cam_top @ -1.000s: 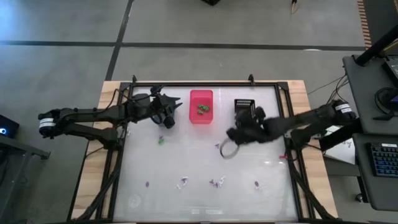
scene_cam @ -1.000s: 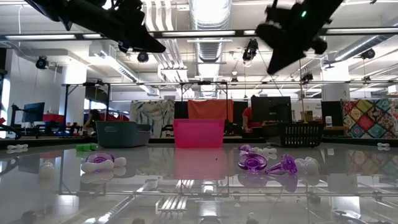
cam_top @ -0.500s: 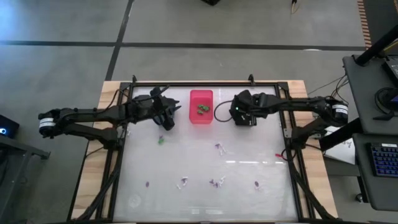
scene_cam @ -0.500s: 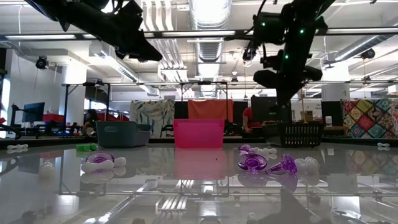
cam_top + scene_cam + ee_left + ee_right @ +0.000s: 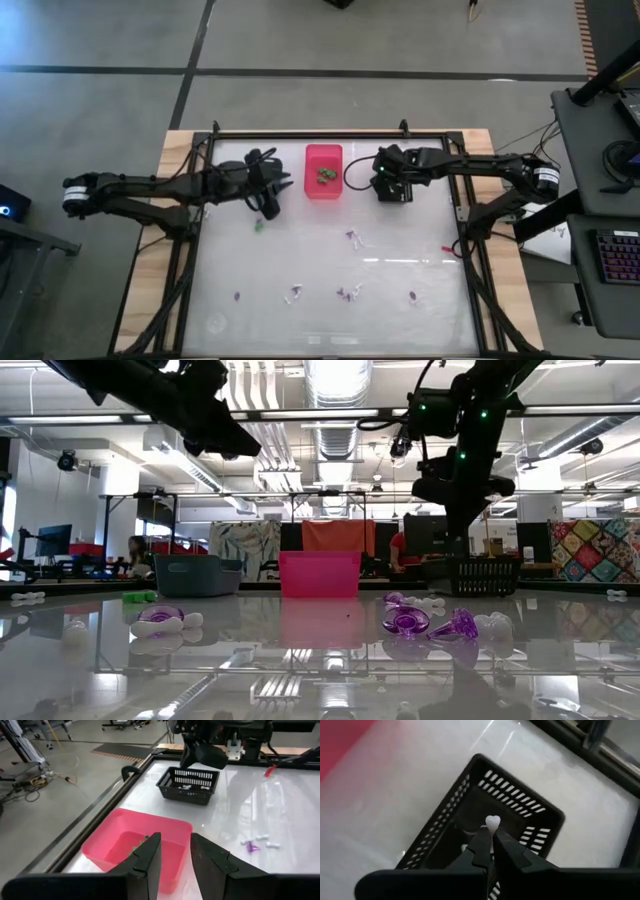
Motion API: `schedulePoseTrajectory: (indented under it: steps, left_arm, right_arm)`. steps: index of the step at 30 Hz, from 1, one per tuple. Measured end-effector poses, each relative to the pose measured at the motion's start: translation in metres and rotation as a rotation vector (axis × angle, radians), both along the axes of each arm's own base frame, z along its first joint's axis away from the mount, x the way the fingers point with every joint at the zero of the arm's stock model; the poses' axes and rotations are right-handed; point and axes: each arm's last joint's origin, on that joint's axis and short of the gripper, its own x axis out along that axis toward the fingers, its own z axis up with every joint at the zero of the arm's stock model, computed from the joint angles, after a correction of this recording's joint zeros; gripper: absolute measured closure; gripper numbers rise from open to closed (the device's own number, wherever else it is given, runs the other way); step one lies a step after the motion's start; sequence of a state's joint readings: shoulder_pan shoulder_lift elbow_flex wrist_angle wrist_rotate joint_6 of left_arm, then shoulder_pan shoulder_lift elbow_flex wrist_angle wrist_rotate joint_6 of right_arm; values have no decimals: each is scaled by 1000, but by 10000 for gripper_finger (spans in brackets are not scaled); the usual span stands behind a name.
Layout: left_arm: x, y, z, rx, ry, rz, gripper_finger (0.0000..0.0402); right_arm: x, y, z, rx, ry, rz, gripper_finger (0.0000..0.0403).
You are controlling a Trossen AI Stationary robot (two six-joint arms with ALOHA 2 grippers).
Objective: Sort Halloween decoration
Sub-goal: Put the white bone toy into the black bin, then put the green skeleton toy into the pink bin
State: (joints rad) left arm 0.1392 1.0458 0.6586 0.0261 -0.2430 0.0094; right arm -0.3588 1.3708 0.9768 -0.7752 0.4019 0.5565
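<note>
High view: glass table (image 5: 400,275) in a dark frame on a wooden base.

Bins, along the far edge: pink bin (image 5: 323,171) at the middle, holding green trinkets (image 5: 326,175); black basket (image 5: 396,178) to its right, with white pieces (image 5: 184,786) on its floor in the left wrist view; blue-grey bin (image 5: 197,575) to the left, plain only in the low view.

Loose trinkets: a green one (image 5: 258,226) near the left gripper; purple and white ones mid-table (image 5: 355,238); a row toward the near edge (image 5: 348,294), (image 5: 293,295), (image 5: 237,297), (image 5: 412,296). The low view shows purple rings (image 5: 405,622) and white bones (image 5: 490,626) lying on the glass.

Right gripper (image 5: 491,839): above the black basket, fingers pinched tight on a small white bone (image 5: 492,823), whose knobbed end sticks out past the tips.

Left gripper (image 5: 173,851): raised above the table just left of the pink bin, fingers partly apart with a narrow gap, nothing between them.

Background: a person (image 5: 132,552) at a desk, far off in the low view.
</note>
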Motion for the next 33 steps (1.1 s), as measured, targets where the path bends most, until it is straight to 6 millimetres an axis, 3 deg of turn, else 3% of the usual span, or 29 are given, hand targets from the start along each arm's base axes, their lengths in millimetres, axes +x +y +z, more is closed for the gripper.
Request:
schedulePoseTrajectory:
  steps: [7,17,27,33]
  left_arm:
    - [1,-8,-1,-44,-10,-18,314]
    - [0,-17,-6,-133,14,-22,314]
    - [-10,-30,-24,-327,175,42,314]
    - [-27,-39,-42,-515,351,194,314]
  right_arm:
    - [-1,-2,0,-10,-20,-55,383]
    - [-2,-5,-1,-25,-24,-96,294]
    - [7,4,8,-44,-69,-41,286]
    - [16,16,12,-63,-102,36,289]
